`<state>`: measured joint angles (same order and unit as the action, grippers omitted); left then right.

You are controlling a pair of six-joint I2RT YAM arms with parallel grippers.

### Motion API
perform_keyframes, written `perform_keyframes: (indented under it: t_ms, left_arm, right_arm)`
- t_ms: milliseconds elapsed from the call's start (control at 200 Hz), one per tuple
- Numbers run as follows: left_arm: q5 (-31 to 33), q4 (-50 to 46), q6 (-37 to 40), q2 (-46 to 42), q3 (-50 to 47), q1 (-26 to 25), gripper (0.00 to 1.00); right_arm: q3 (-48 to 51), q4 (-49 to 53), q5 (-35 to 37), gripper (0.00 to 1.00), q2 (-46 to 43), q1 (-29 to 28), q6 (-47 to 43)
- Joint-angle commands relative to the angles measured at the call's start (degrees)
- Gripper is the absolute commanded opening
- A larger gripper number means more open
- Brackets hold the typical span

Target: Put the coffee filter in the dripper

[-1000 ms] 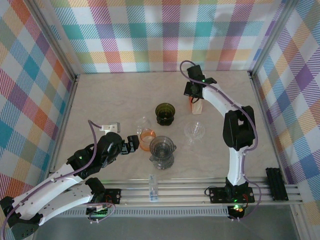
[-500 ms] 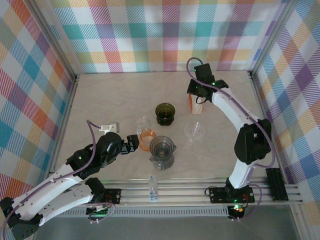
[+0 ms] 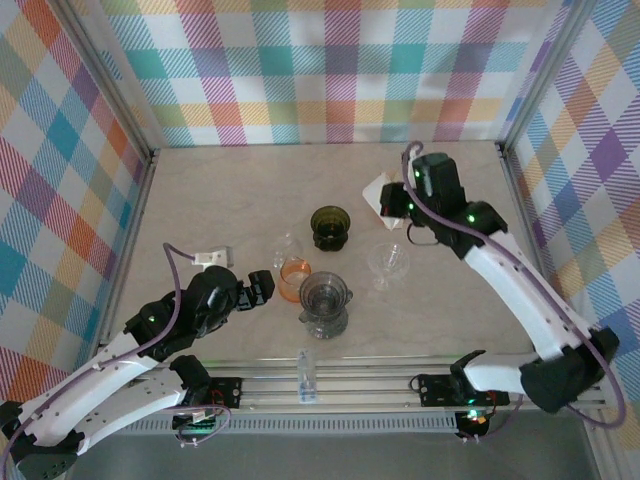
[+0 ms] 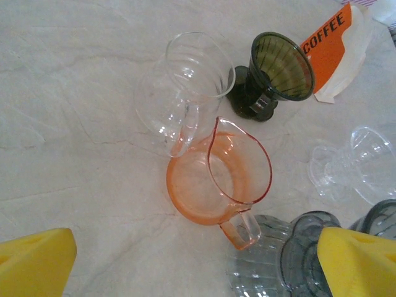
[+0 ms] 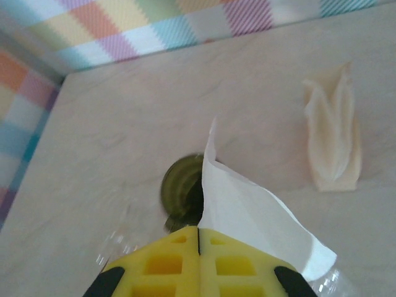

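Observation:
My right gripper (image 3: 392,205) (image 5: 198,238) is shut on the bottom edge of a white paper coffee filter (image 3: 376,188) (image 5: 247,216), held up above the table. Below and to the left of the filter stands a dark green dripper (image 3: 328,227) (image 5: 182,189) (image 4: 281,68), upright with its mouth open. The orange "COFFEE" filter pack (image 4: 328,43) lies on the table behind that dripper. My left gripper (image 3: 262,287) (image 4: 197,260) is open and hovers over an orange pitcher standing upright, with nothing between its yellow pads (image 4: 37,263).
A clear glass carafe (image 4: 179,86) lies beside the orange pitcher. A grey ribbed dripper (image 3: 325,300) stands at the front and a clear dripper (image 3: 388,262) to its right. A cream folded paper (image 5: 334,142) lies on the table. Plaid walls enclose the table.
The right arm has drawn back from the filter pack towards the right, lifting one white filter clear of it. The left arm has barely shifted.

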<state>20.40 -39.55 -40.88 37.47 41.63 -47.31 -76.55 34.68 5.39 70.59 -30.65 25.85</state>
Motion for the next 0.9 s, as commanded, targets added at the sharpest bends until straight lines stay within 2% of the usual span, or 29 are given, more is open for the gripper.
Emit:
perform_keyframes:
  t_ms: [0,145,265,395,500,895]
  left_arm:
    - [-2.5,-4.1,-0.9,0.2,2.5,0.8,1.00]
    - [-2.9,-8.1,-1.9,1.4,3.5,0.8,1.00]
    - [-4.7,-7.4,-2.1,1.5,3.4,0.9,1.00]
    - [-6.1,-6.8,-2.0,3.0,4.2,0.8,1.00]
    - [-7.6,-6.7,-1.6,4.8,5.1,0.9,1.00]
    - [-11.2,-6.7,-0.3,5.1,6.8,0.9,1.00]
  right_arm:
    - [2.3,5.9,-6.1,0.00,-5.8,-3.2,-1.9]
    - [2.3,12.9,-9.3,0.00,-10.5,-9.8,-2.6]
    - [0.7,18.3,-10.7,0.00,-11.5,-14.9,-2.2]
    - [-0.5,21.7,-10.3,0.00,-10.3,-20.1,-1.3]
    - [-1.6,23.7,-7.1,0.00,-8.1,-23.9,-1.6]
    - [-11.5,27.9,-3.5,0.00,4.1,-28.8,-4.2]
